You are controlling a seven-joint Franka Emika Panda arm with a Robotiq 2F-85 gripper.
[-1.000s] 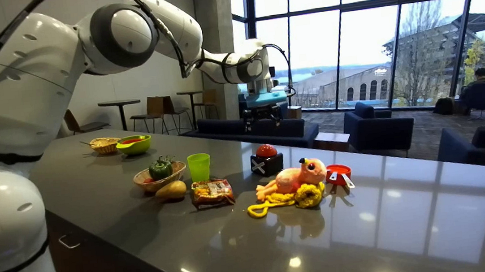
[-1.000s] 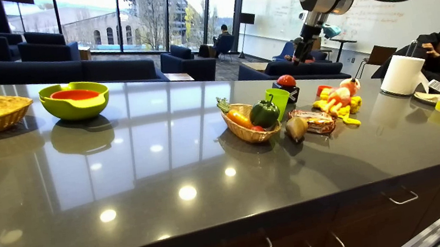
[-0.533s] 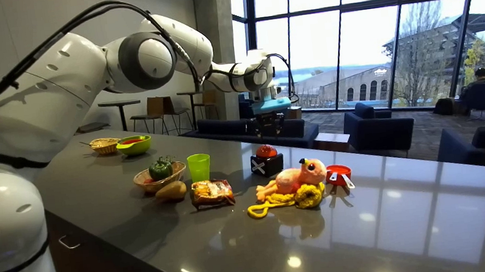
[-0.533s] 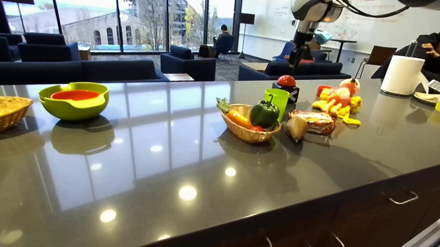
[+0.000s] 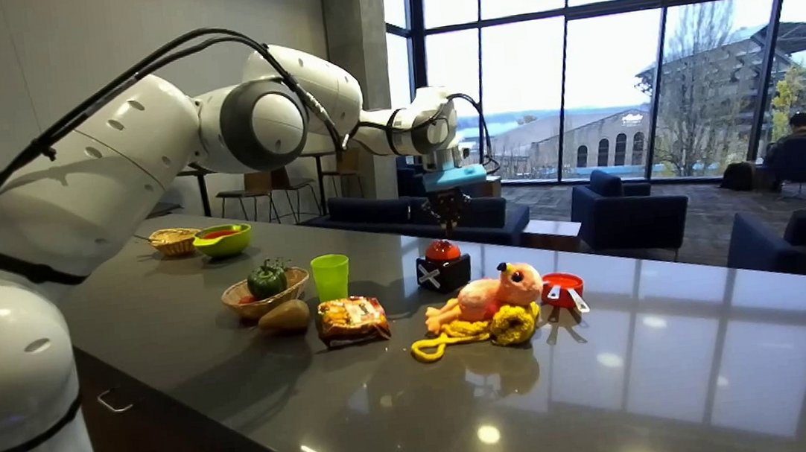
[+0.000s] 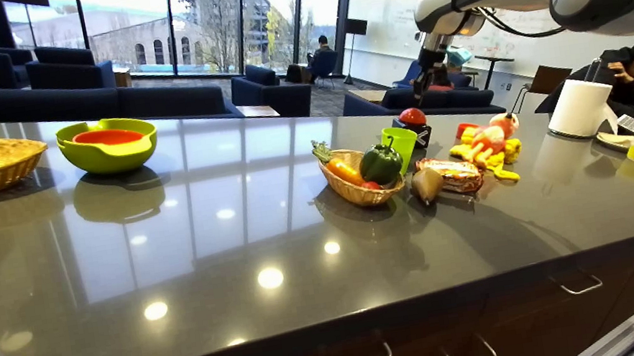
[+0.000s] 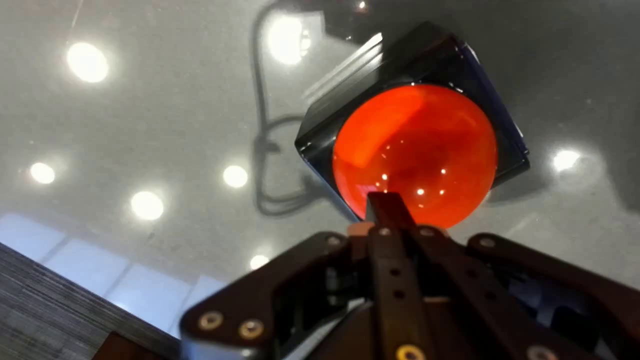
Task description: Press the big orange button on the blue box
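- The pincer (image 7: 386,202) is hanging clenched, jaws standing together.
- The orange button (image 7: 417,145) is sitting just below the pincer — contact unclear.
- Beneath the pincer, the dark box (image 5: 451,275) is supporting the button and resting on the bench (image 5: 362,410).

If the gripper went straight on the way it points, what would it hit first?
Probably the orange button: in the wrist view the shut gripper overlaps its dome off-centre, though depth is unclear.

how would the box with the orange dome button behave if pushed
The squat, flat-sided box probably won't roll or tip easily. Its glossy, rounded dome may be slippery off-centre. The box could slide on the shiny counter if pushed sideways.
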